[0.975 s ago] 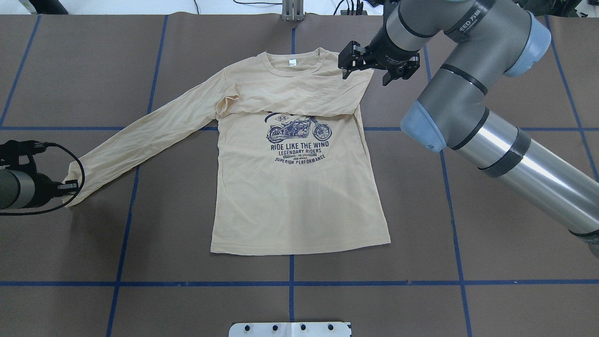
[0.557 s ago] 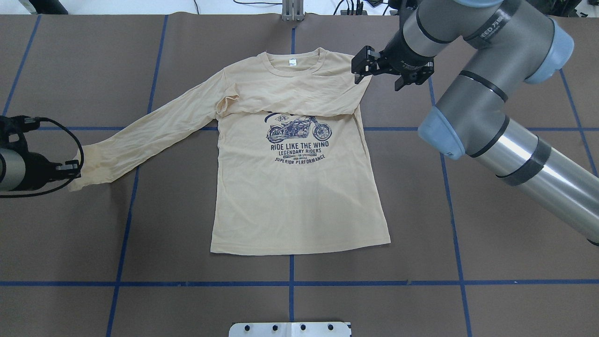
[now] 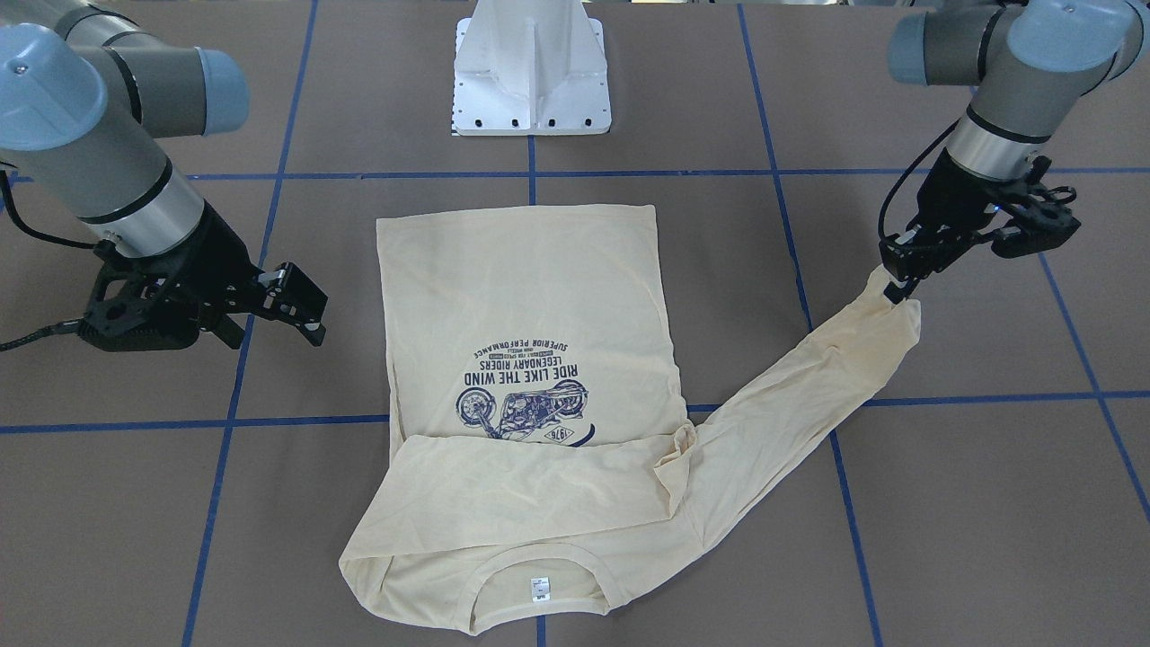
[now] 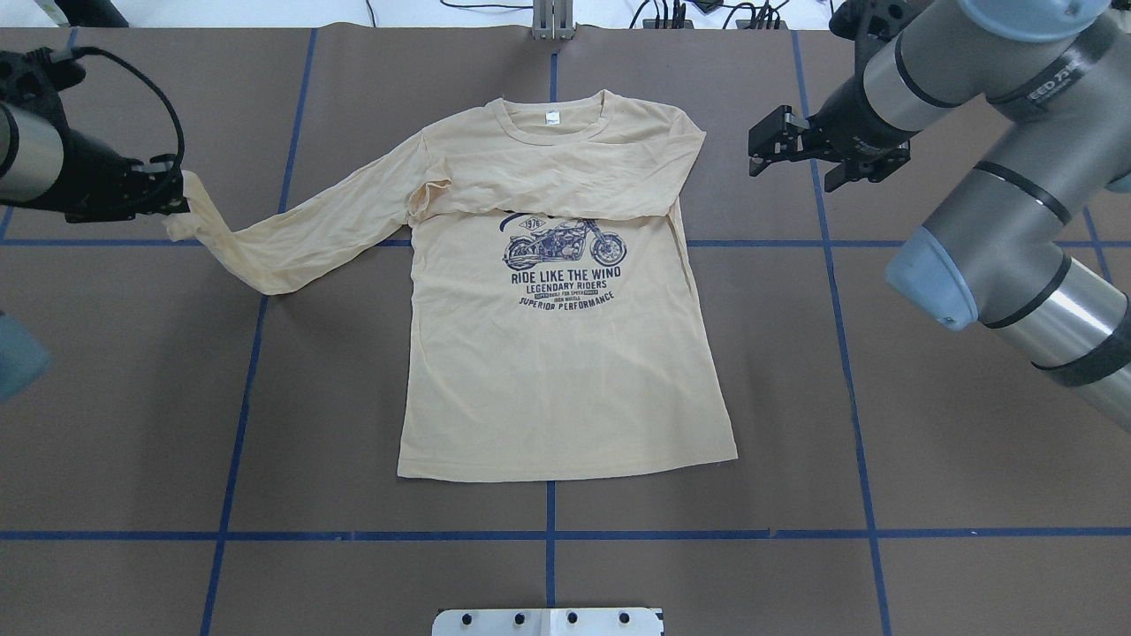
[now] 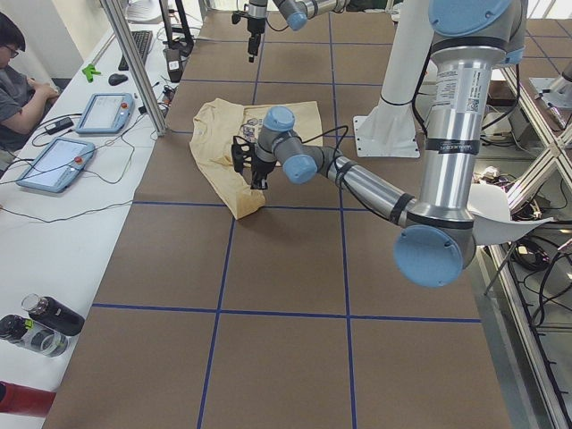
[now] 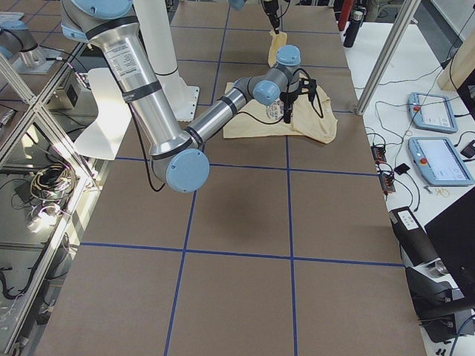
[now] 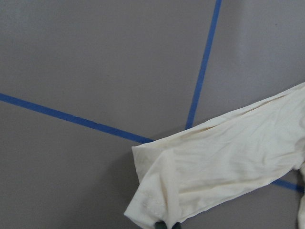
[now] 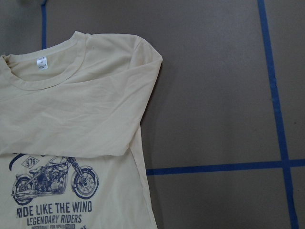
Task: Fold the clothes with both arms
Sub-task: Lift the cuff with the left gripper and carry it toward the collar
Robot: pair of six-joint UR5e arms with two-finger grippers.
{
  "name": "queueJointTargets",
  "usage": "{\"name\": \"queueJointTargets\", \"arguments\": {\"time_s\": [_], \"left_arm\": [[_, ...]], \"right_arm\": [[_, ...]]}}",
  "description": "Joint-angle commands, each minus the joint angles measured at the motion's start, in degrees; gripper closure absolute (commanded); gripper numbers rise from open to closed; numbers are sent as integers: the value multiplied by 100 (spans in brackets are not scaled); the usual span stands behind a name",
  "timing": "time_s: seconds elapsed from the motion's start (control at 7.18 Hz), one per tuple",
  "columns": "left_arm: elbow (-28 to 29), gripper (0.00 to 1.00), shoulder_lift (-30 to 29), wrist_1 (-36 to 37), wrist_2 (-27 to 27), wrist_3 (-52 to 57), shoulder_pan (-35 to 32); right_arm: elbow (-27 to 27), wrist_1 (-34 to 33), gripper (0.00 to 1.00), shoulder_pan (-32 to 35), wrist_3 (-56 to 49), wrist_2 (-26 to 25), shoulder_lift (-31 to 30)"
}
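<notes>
On table (image 4: pixel 884 442), central: shirt (image 4: pixel 565 371), flat, print up. Left of shirt: outstretched sleeve (image 4: pixel 309 231), cuff (image 4: pixel 189 212) pinched by left gripper (image 4: pixel 175 198); chest lies rightward along sleeve's axis. Off shirt's far right shoulder: right gripper (image 4: pixel 800 157), jaws apart, empty.

Desk (image 4: pixel 884 397): brown matting, blue tape grid (image 4: pixel 550 535). Past the left hand (image 4: pixel 174 191), at the desk's end: white side table (image 5: pixel 36 250), two tablets (image 5: pixel 55 164), bottles (image 5: pixel 52 315), seated person (image 5: pixel 22 85). Aluminium post (image 5: pixel 134 67) alongside.
</notes>
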Motion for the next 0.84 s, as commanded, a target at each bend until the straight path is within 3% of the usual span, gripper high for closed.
{"name": "queueJointTargets", "arguments": {"time_s": [0.0,0.7], "left_arm": [[208,100,-917,392,-634,-476,-404],[297,100,-2026,383,-1398,-1998,-387]], "right_arm": [[337,-28,0,33,-370,7,-489],[364,-20,0,60,-424,-20,-639]]}}
